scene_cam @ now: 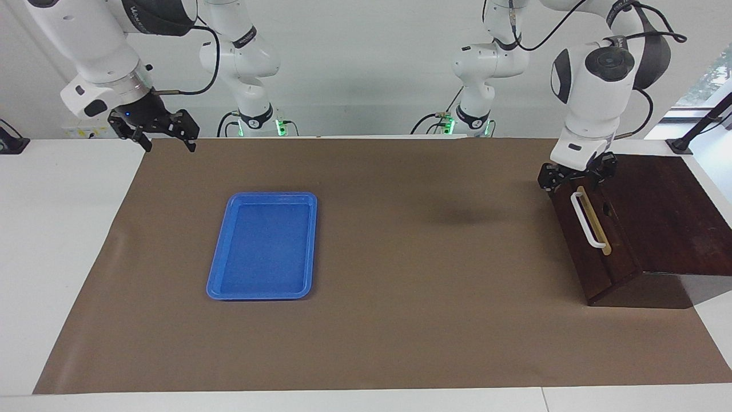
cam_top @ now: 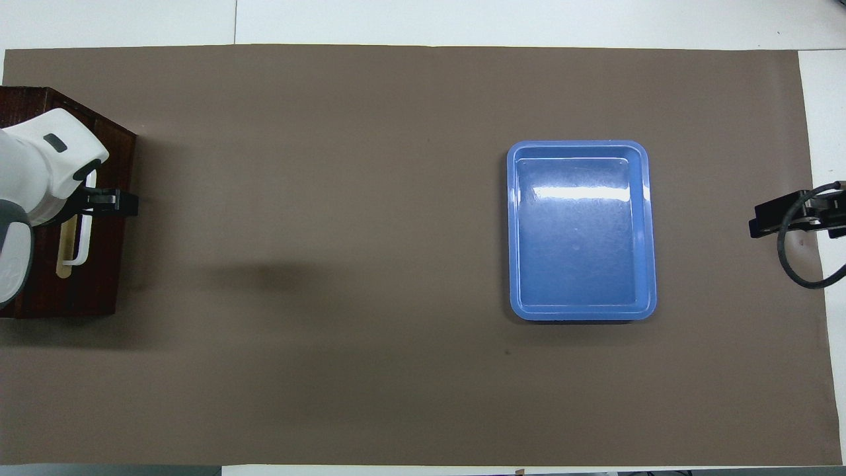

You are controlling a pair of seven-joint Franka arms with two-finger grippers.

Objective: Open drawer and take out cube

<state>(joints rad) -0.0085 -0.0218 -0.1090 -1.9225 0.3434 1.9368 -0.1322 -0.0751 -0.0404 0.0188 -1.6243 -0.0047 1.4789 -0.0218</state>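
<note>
The dark brown wooden box stands at the left arm's end of the table. Its drawer is shut, with the white bar handle on a tan strip across its front. The drawer also shows in the overhead view. My left gripper is open just above the end of the handle nearer the robots, its fingers on either side of it; in the overhead view it lies over the handle. My right gripper is open and empty, raised over the mat's edge at the right arm's end. The cube is hidden.
A flat blue plastic tray, empty, lies on the brown mat toward the right arm's end; it also shows in the overhead view. White table borders the mat.
</note>
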